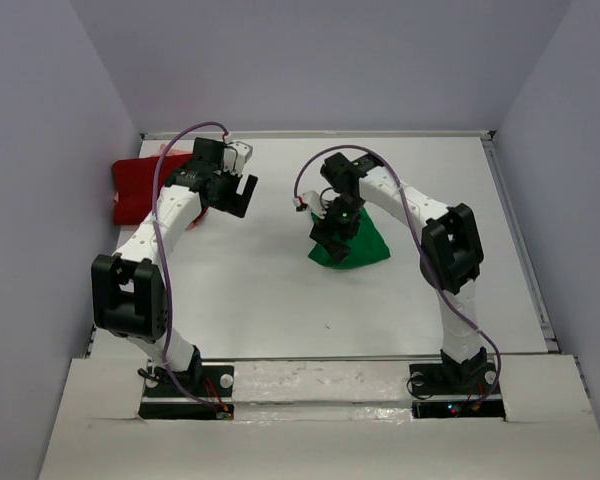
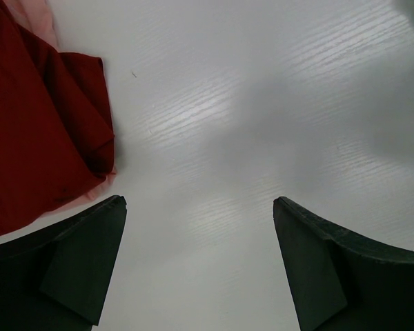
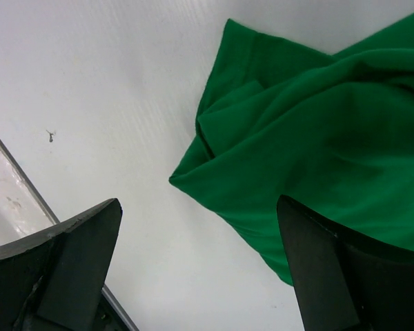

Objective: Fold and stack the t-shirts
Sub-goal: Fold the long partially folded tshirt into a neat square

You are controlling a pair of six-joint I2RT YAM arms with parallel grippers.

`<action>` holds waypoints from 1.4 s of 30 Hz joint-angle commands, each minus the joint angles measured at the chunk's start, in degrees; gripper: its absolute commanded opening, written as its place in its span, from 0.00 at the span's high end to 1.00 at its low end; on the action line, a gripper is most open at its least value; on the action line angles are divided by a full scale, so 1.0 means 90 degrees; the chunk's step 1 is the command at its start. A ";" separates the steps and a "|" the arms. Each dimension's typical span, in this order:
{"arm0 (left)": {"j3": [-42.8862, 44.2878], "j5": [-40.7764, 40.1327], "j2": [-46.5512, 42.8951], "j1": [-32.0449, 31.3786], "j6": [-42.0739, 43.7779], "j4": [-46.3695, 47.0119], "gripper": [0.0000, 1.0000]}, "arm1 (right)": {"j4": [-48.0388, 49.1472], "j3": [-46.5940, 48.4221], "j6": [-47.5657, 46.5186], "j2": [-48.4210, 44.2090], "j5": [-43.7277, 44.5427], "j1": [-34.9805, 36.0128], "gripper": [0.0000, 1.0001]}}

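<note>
Right gripper (image 3: 199, 205) spread, hovering above green shirt (image 3: 317, 152) corner.

i see white bench (image 1: 280, 290) | green t-shirt (image 1: 368, 243) lies crumpled right of centre | dark red t-shirt (image 1: 135, 188) far-left, atop pale pink t-shirt (image 2: 32, 19), pink edge peeking out | piles well apart

My left hand (image 2: 200, 201) and my right hand (image 3: 199, 201) are both showing matte black fingers. My arms (image 1: 172, 208) are showing white with black joints, and purple cables (image 1: 157, 215) are trailing along them. On the right, the green t-shirt (image 1: 352, 243) is glowing plain and bright. At the far left, the dark red t-shirt (image 1: 140, 185) is showing plain too, the salmon-pink t-shirt (image 2: 34, 17) paling at its edge. The counter (image 1: 280, 290) is looking white, faintly grained.
</note>
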 commanded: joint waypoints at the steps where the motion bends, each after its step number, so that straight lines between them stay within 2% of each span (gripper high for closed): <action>1: 0.0039 -0.0055 -0.0282 -0.0041 0.0078 0.0043 0.01 | 0.0034 -0.0230 0.0040 -0.0074 0.0057 0.0167 0.00; 7: 0.0010 -0.0055 -0.0399 -0.0041 0.0069 0.0033 0.01 | 0.0873 -0.0582 0.0245 -0.0162 0.0907 0.0167 0.00; 20: -0.0010 -0.0045 -0.0487 -0.0050 0.0069 0.0033 0.01 | 0.0757 0.0306 0.0187 -0.0425 0.1278 0.0167 0.00; 33: -0.0107 -0.0016 -0.0595 -0.0050 0.0079 0.0072 0.01 | 0.1606 -0.0894 0.0050 -0.0416 0.1923 0.0167 0.00; 37: -0.0117 0.0013 -0.0624 -0.0050 0.0069 0.0072 0.01 | 0.2201 -0.1401 0.0011 -0.0319 0.2138 0.0167 0.00; 42: -0.0214 0.0013 -0.0760 -0.0050 0.0069 0.0101 0.01 | 0.2827 -0.1530 0.0312 -0.0036 0.2256 0.0167 0.00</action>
